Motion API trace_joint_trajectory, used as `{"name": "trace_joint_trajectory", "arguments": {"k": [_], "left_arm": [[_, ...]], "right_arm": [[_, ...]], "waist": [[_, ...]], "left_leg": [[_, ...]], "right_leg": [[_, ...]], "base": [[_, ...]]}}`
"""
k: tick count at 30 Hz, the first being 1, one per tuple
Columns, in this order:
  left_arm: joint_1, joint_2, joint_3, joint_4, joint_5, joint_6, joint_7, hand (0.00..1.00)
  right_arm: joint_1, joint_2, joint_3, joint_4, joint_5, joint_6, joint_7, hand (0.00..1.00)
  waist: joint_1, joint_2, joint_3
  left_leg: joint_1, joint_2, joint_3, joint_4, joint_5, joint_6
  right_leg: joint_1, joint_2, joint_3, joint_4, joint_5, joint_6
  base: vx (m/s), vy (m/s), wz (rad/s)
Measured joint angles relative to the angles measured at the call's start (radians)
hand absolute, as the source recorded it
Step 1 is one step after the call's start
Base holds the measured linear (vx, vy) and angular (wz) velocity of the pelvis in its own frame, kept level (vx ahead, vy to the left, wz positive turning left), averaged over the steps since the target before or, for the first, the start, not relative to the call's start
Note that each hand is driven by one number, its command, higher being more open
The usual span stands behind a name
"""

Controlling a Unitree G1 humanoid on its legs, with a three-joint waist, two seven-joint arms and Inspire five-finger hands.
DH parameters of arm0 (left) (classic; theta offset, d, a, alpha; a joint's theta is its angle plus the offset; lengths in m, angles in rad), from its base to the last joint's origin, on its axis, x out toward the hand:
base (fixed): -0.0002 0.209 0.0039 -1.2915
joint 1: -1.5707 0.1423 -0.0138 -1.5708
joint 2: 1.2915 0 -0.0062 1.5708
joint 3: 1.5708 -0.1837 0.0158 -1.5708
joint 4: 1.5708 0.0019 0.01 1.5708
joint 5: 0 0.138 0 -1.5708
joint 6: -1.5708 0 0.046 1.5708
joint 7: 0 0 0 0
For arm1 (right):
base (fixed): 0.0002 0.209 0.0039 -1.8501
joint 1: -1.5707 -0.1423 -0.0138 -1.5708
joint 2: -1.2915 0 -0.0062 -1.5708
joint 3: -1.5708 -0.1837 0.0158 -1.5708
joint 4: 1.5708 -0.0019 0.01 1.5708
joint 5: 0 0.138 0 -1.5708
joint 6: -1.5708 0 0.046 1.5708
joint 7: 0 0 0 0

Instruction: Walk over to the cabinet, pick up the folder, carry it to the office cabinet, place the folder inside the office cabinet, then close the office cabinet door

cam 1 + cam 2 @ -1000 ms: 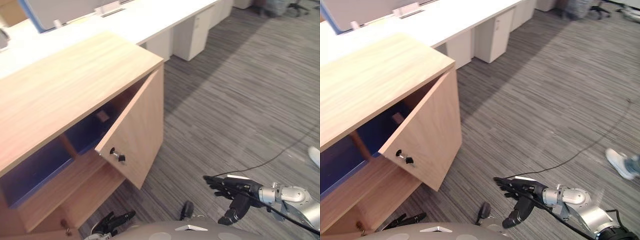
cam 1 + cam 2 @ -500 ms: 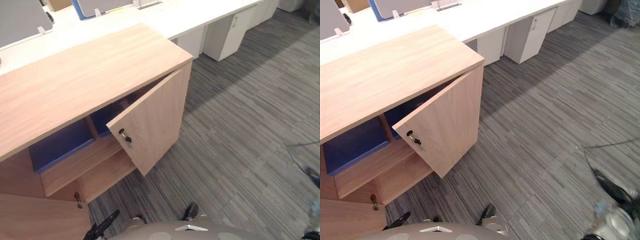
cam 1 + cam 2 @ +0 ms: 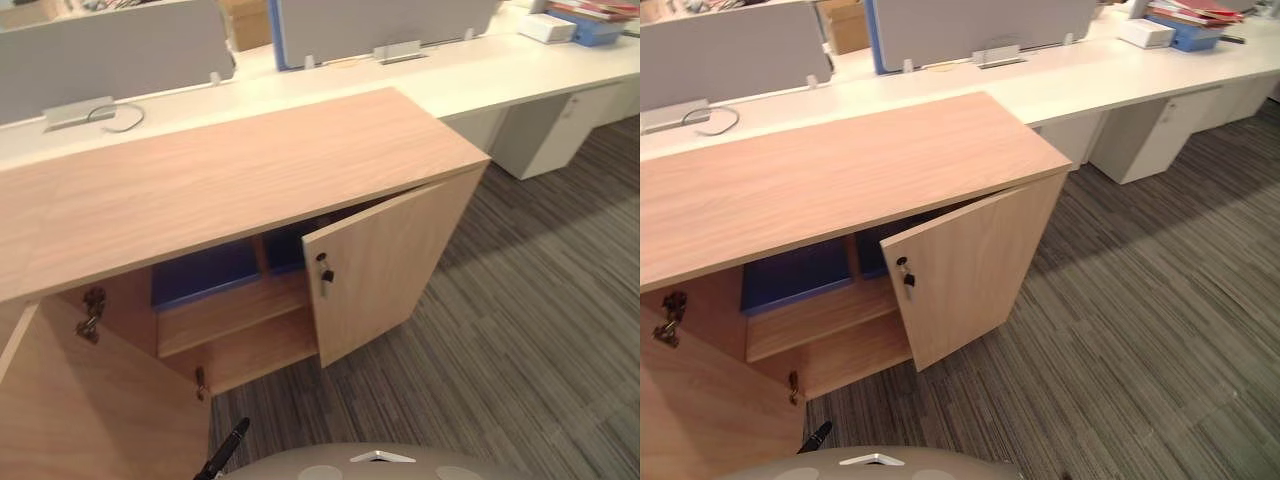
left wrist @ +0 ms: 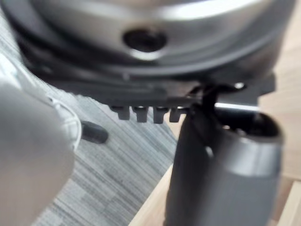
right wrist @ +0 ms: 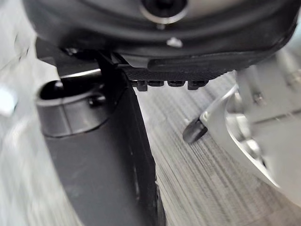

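A light wooden office cabinet [image 3: 230, 170] stands in front of me with both doors swung open. Its right door [image 3: 385, 262] is ajar and has a key [image 3: 323, 270] in its lock; the left door [image 3: 90, 400] hangs wide at the lower left. Blue folders [image 3: 205, 272] lie on the upper shelf, one either side of a divider. A straight finger of my left hand [image 3: 226, 455] shows low by the left door. In the wrist views my left hand [image 4: 221, 165] and right hand [image 5: 103, 155] hang over the carpet and hold nothing.
Behind the cabinet runs a long white desk [image 3: 470, 75] with grey partition screens [image 3: 110, 50]. A white drawer pedestal [image 3: 545, 135] stands under it at the right. Books and a box [image 3: 1185, 20] lie at the desk's far right. Grey striped carpet [image 3: 530, 330] spreads to the right.
The camera has swung left, so the cabinet now sits centred and its left door has come into view. My right hand has dropped out of the eye views.
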Motion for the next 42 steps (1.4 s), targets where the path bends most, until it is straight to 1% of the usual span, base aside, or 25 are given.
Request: {"name": "trace_joint_trajectory", "arguments": {"k": [3, 5, 7, 9, 10, 11, 14, 16, 17, 18, 20, 22, 25, 28, 31, 33, 34, 35, 36, 37, 38, 39, 40, 41, 42], "left_arm": [[0.005, 0.038, -0.129, -0.013, -0.002, -0.005, 0.016, 1.0], [0.002, 0.07, -0.226, -0.015, 0.0, -0.008, 0.025, 1.0], [0.002, 0.086, -0.313, -0.016, 0.003, -0.025, 0.026, 1.0], [-0.007, 0.098, -0.389, -0.015, 0.005, -0.026, 0.036, 1.0], [-0.021, 0.114, -0.446, -0.015, 0.005, -0.028, 0.046, 1.0], [-0.045, 0.126, -0.487, -0.014, 0.007, -0.032, 0.055, 1.0], [-0.088, 0.127, -0.532, -0.011, 0.01, -0.06, 0.057, 1.0], [-0.086, 0.128, -0.541, -0.009, 0.013, -0.073, 0.058, 1.0], [-0.083, 0.142, -0.533, -0.005, 0.008, -0.074, 0.058, 1.0], [-0.083, 0.144, -0.528, -0.003, 0.008, -0.075, 0.06, 1.0], [-0.094, 0.125, -0.503, 0.014, 0.01, -0.073, 0.061, 1.0], [-0.093, 0.107, -0.452, 0.018, 0.009, -0.073, 0.062, 1.0], [-0.084, 0.086, -0.356, 0.008, 0.011, -0.074, 0.058, 1.0], [-0.085, 0.082, -0.309, -0.023, 0.007, -0.08, 0.042, 1.0], [-0.081, 0.061, -0.275, -0.038, -0.014, -0.081, 0.043, 1.0], [-0.082, 0.055, -0.275, -0.055, -0.042, -0.081, 0.043, 1.0], [-0.085, 0.048, -0.273, -0.068, -0.054, -0.083, 0.043, 1.0], [-0.082, 0.045, -0.26, -0.069, -0.071, -0.082, 0.043, 1.0], [-0.082, 0.039, -0.246, -0.069, -0.075, -0.081, 0.043, 1.0], [-0.074, 0.016, -0.233, -0.07, -0.076, -0.081, 0.043, 1.0], [-0.07, 0.006, -0.233, -0.081, -0.076, -0.081, 0.041, 1.0], [-0.07, 0.006, -0.231, -0.086, -0.076, -0.081, 0.039, 1.0], [-0.075, 0.031, -0.205, -0.096, -0.076, -0.08, 0.027, 1.0], [-0.083, 0.025, -0.162, -0.091, -0.08, -0.07, 0.02, 1.0], [-0.074, 0.02, -0.139, -0.084, -0.08, -0.065, 0.017, 1.0]], "right_arm": [[0.009, -0.054, 0.349, 0.051, -0.04, 0.002, -0.009, 1.0], [-0.005, -0.108, 0.458, 0.079, -0.075, 0.048, -0.008, 1.0], [-0.028, -0.135, 0.49, 0.082, -0.094, 0.05, 0.003, 1.0], [-0.096, -0.146, 0.493, 0.067, -0.093, 0.043, 0.07, 1.0], [-0.135, -0.135, 0.495, 0.032, -0.105, 0.038, 0.112, 1.0], [-0.164, -0.12, 0.495, -0.006, -0.126, 0.028, 0.145, 1.0], [-0.181, -0.109, 0.48, -0.059, -0.128, 0.002, 0.187, 1.0], [-0.181, -0.097, 0.462, -0.033, -0.105, 0.002, 0.193, 1.0], [-0.177, -0.076, 0.426, -0.007, -0.079, 0.001, 0.193, 1.0], [-0.173, -0.065, 0.377, 0.02, -0.064, 0.001, 0.192, 1.0], [-0.163, -0.062, 0.283, 0.075, -0.029, 0.003, 0.188, 1.0], [-0.133, -0.059, 0.248, 0.084, -0.018, 0.007, 0.184, 1.0], [-0.083, -0.047, 0.193, 0.082, -0.019, 0.0, 0.171, 1.0], [-0.06, -0.01, 0.152, 0.082, -0.02, 0.0, 0.168, 1.0], [-0.052, -0.007, 0.149, 0.078, -0.023, -0.003, 0.166, 1.0], [-0.055, -0.005, 0.141, 0.059, -0.024, -0.003, 0.166, 1.0], [-0.065, 0.002, 0.127, 0.043, -0.027, -0.008, 0.165, 1.0], [-0.075, 0.005, 0.117, 0.033, -0.032, -0.014, 0.166, 1.0], [-0.075, 0.003, 0.103, 0.024, -0.033, -0.014, 0.166, 1.0], [-0.074, -0.005, 0.054, 0.012, -0.033, -0.014, 0.166, 1.0], [-0.075, -0.007, 0.001, 0.007, -0.033, -0.012, 0.163, 1.0], [-0.075, 0.0, -0.025, 0.001, -0.033, -0.01, 0.164, 1.0], [-0.073, 0.034, -0.087, 0.006, -0.034, -0.001, 0.168, 1.0], [-0.074, 0.029, -0.176, 0.002, -0.034, 0.01, 0.171, 1.0], [-0.067, 0.03, -0.235, 0.001, -0.033, 0.011, 0.169, 1.0]], "waist": [[0.029, -0.037, 0.006], [0.048, -0.041, 0.007], [0.059, -0.033, 0.014], [0.063, -0.016, 0.039], [0.058, -0.001, 0.055], [0.058, 0.007, 0.085], [0.057, 0.011, 0.105], [0.054, -0.014, 0.112], [0.042, -0.059, 0.113], [0.047, -0.079, 0.097], [0.043, -0.04, 0.109], [0.044, -0.031, 0.114], [0.045, -0.039, 0.116], [0.045, -0.069, 0.124], [0.048, -0.068, 0.125], [0.048, -0.058, 0.135], [0.052, -0.052, 0.143], [0.045, -0.046, 0.149], [0.046, -0.031, 0.158], [0.046, -0.004, 0.163], [0.048, 0.011, 0.16], [0.046, 0.007, 0.157], [0.045, -0.063, 0.145], [0.05, -0.025, 0.146], [0.048, -0.011, 0.143]], "left_leg": [[-0.025, -0.025, -0.092, 0.003, 0.017, 0.024], [-0.028, -0.05, -0.169, 0.006, 0.028, 0.039], [-0.031, -0.065, -0.236, 0.006, 0.032, 0.051], [-0.033, -0.063, -0.296, 0.006, 0.036, 0.069], [-0.051, -0.05, -0.345, 0.018, 0.039, 0.073], [-0.058, -0.041, -0.399, 0.035, 0.038, 0.072], [-0.084, -0.058, -0.568, 0.051, 0.049, 0.062], [-0.087, -0.084, -0.642, 0.052, 0.058, 0.046], [-0.101, -0.112, -0.689, 0.049, 0.071, 0.026], [-0.113, -0.124, -0.717, 0.035, 0.085, 0.01], [-0.118, -0.093, -0.742, 0.017, 0.113, -0.014], [-0.117, -0.076, -0.761, 0.007, 0.119, -0.025], [-0.117, -0.048, -0.786, 0.007, 0.116, -0.04], [-0.141, -0.028, -0.841, 0.006, 0.126, -0.055], [-0.163, -0.027, -0.883, 0.012, 0.149, -0.059], [-0.197, -0.031, -0.835, 0.053, 0.149, -0.047], [-0.233, -0.012, -0.702, 0.126, 0.091, 0.014], [-0.292, 0.046, -0.509, 0.259, 0.013, 0.057], [-0.304, 0.076, -0.443, 0.316, -0.012, 0.066], [-0.313, 0.1, -0.406, 0.368, -0.038, 0.049], [-0.321, 0.083, -0.398, 0.369, -0.042, 0.047], [-0.324, 0.072, -0.382, 0.359, -0.046, 0.041], [-0.353, 0.061, -0.312, 0.425, -0.082, 0.07], [-0.404, 0.132, -0.299, 0.68, -0.14, 0.098], [-0.407, 0.165, -0.3, 0.761, -0.183, 0.085]], "right_leg": [[0.029, -0.024, -0.021, 0.009, 0.002, -0.003], [0.07, -0.057, -0.065, 0.047, 0.0, -0.004], [0.085, -0.099, -0.058, 0.128, -0.005, -0.013], [0.042, -0.127, 0.105, 0.25, -0.037, -0.061], [-0.003, -0.068, 0.33, 0.26, -0.145, -0.062], [-0.026, 0.017, 0.563, 0.256, -0.214, -0.048], [-0.069, 0.135, 0.881, 0.263, -0.306, -0.032], [-0.091, 0.134, 0.98, 0.244, -0.306, -0.026], [-0.09, 0.126, 1.036, 0.231, -0.343, 0.007], [-0.089, 0.118, 1.041, 0.21, -0.385, 0.021], [-0.084, 0.146, 0.981, 0.201, -0.381, 0.014], [-0.054, 0.164, 0.95, 0.17, -0.369, 0.013], [-0.01, 0.205, 0.922, 0.124, -0.331, 0.022], [-0.001, 0.226, 0.869, 0.1, -0.304, 0.009], [0.013, 0.238, 0.812, 0.101, -0.285, 0.001], [0.02, 0.237, 0.773, 0.108, -0.27, -0.011], [0.02, 0.234, 0.759, 0.111, -0.263, -0.021], [0.028, 0.231, 0.742, 0.117, -0.263, -0.022], [0.041, 0.235, 0.737, 0.124, -0.264, -0.023], [0.055, 0.242, 0.726, 0.136, -0.273, -0.032], [0.052, 0.23, 0.72, 0.134, -0.282, -0.047], [0.053, 0.222, 0.716, 0.116, -0.286, -0.054], [0.05, 0.159, 0.694, 0.054, -0.336, -0.076], [0.047, 0.158, 0.671, 0.073, -0.328, -0.009], [0.05, 0.163, 0.663, 0.091, -0.335, 0.001]], "base": [[0.08, 0.125, 0.87], [0.1, 0.082, 1.09], [0.12, 0.078, 1.05], [0.1, 0.041, 0.89], [0.02, -0.046, 1.09], [-0.01, -0.111, 1.26], [-0.01, -0.151, 1.67], [-0.03, -0.195, 1.51], [-0.02, -0.265, 1.57], [0.0, -0.237, 1.23], [0.02, -0.191, 0.73], [0.05, -0.135, 0.38], [0.1, -0.106, 0.28], [0.06, -0.044, 0.54], [0.01, -0.022, 0.68], [-0.05, 0.031, 0.69], [-0.1, 0.04, 0.42], [-0.09, 0.047, 0.38], [-0.07, 0.064, 0.37], [-0.07, 0.1, 0.33], [-0.07, 0.121, 0.34], [-0.05, 0.142, 0.38], [-0.05, 0.148, 0.32], [-0.04, 0.162, 0.29], [-0.01, 0.209, 0.31]]}}
